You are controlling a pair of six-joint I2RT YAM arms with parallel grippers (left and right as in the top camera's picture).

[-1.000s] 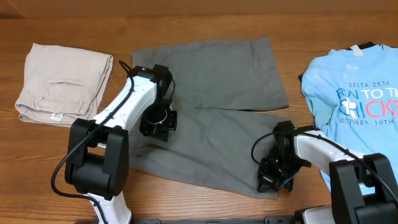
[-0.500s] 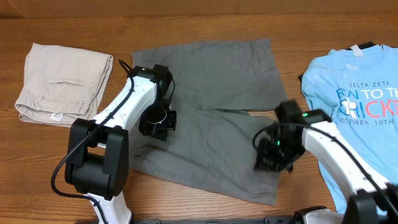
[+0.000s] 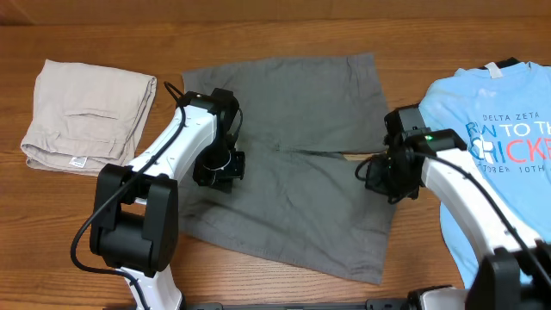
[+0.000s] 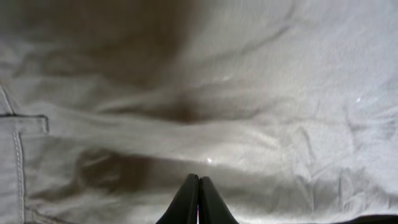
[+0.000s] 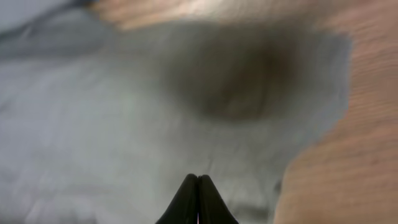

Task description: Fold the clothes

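The dark grey shorts [image 3: 293, 112] lie spread flat mid-table [image 3: 284, 26], one leg reaching the near edge. The left fingers [image 4: 188, 200] are pressed shut, tips together, low over the shorts' left part, beside a stitched seam. The right fingers [image 5: 188, 199] are likewise closed, above the shorts' right edge where cloth meets wood. Left of the shorts sit folded beige shorts [image 3: 86, 112]. To their right lies a light blue T-shirt [image 3: 491, 129].
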